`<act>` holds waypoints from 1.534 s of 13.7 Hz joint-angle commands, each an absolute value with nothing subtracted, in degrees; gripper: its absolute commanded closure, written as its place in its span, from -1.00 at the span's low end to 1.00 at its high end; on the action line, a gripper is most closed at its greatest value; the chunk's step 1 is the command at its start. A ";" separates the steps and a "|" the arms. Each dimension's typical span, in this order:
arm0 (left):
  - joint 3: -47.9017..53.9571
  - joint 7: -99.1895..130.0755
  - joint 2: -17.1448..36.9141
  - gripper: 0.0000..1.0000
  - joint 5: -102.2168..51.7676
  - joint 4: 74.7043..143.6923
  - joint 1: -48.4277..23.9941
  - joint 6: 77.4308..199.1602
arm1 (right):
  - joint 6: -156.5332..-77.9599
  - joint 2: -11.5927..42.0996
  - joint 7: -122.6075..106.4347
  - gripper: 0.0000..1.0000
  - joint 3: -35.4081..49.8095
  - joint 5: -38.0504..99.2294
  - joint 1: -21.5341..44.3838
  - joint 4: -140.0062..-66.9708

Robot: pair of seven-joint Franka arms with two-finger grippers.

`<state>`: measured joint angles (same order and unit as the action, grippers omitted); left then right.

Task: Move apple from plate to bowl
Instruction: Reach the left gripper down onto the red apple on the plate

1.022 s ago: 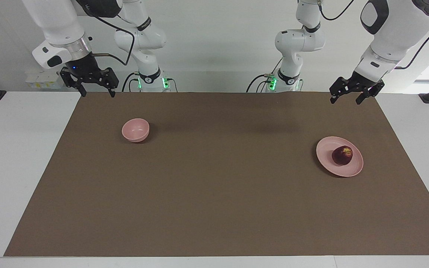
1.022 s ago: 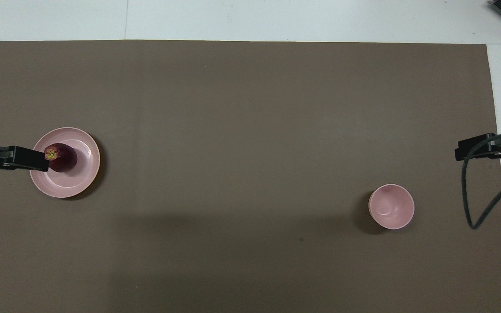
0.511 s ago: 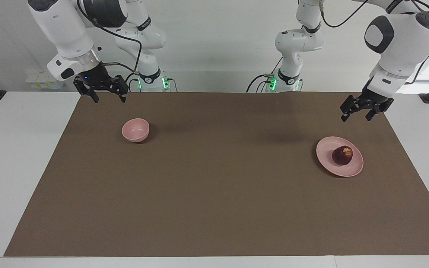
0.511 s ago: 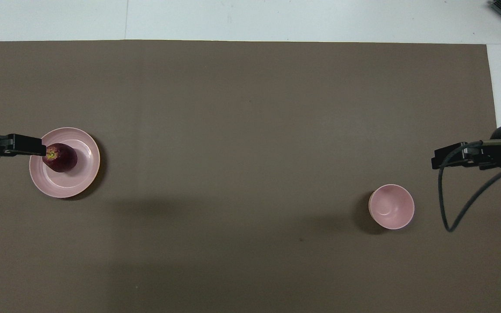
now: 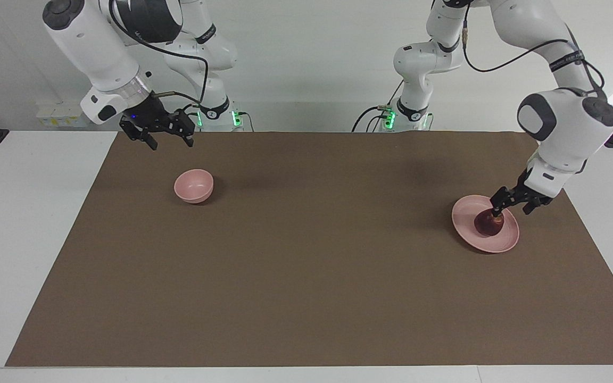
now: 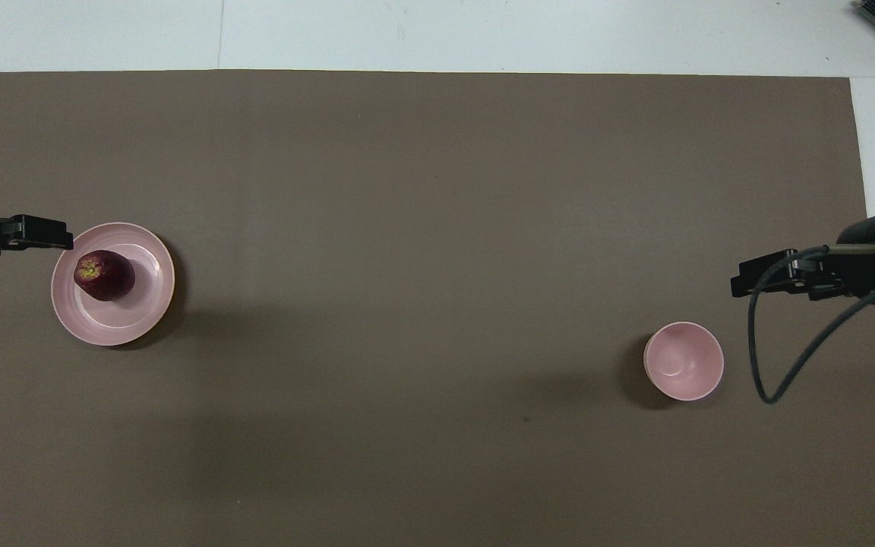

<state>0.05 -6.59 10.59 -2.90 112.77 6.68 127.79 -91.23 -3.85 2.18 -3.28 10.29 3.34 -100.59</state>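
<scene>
The dark red apple [image 5: 487, 225] lies on the flat pink plate [image 5: 466, 213] toward the left arm's end of the table; apple [image 6: 104, 275] and plate [image 6: 130, 319] also show in the overhead view. My left gripper [image 5: 510, 211] is open and empty, low over the plate's rim beside the apple. In the overhead view the left gripper [image 6: 65, 237] stands apart from the apple. The small deep pink bowl [image 5: 193, 185] stands empty toward the right arm's end, also in the overhead view [image 6: 683, 361]. My right gripper [image 5: 171, 141] is open and empty in the air over the mat by the bowl; it also shows in the overhead view [image 6: 745, 277].
A brown mat [image 5: 306, 266] covers most of the white table. A black cable [image 6: 768, 357] hangs from the right arm near the bowl.
My left gripper has come down from high over the mat's edge to the plate, next to the apple. My right gripper has moved lower and toward the bowl. Apple, plate and bowl have not moved.
</scene>
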 commanded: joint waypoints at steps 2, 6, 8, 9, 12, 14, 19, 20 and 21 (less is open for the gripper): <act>0.44 -7.73 9.49 -1.00 -3.43 117.42 7.56 132.54 | -91.85 -3.52 2.90 -1.00 -2.99 16.33 2.90 -102.13; 0.44 -7.64 9.49 -1.00 -3.43 121.55 7.29 133.16 | -92.64 -2.47 2.81 -1.00 -2.90 22.83 3.77 -103.53; 0.44 -7.65 9.14 -1.00 -3.43 122.43 6.86 133.42 | -92.99 -1.59 2.55 -1.00 -2.90 26.35 3.95 -103.71; 0.53 -7.82 9.23 -1.00 -3.34 122.34 6.77 133.77 | -93.51 -1.15 2.46 -1.00 -2.90 27.59 4.48 -103.80; 0.44 -6.77 9.23 1.00 -3.43 122.34 6.59 133.95 | -95.17 -0.18 2.29 -1.00 -2.90 31.28 6.06 -104.58; 0.44 -8.00 9.66 1.00 -3.25 121.65 6.50 134.65 | -97.02 -0.52 3.16 -1.00 -2.99 34.08 7.81 -106.34; 0.53 -8.35 7.04 1.00 -2.99 120.59 5.36 134.47 | -103.78 -0.79 10.01 -1.00 -2.90 37.95 12.65 -108.71; 0.79 -9.74 5.90 1.00 -3.08 120.24 5.27 134.04 | -105.36 -0.79 12.19 -1.00 -2.90 38.40 14.40 -109.07; 1.05 -10.71 4.84 1.00 -3.34 119.71 5.27 132.38 | -106.60 -0.79 14.13 -1.00 -2.90 38.58 14.85 -109.68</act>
<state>1.31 -8.60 8.29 -2.90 119.56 5.98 134.25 -103.75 0.30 11.19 -2.88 36.78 13.72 -107.30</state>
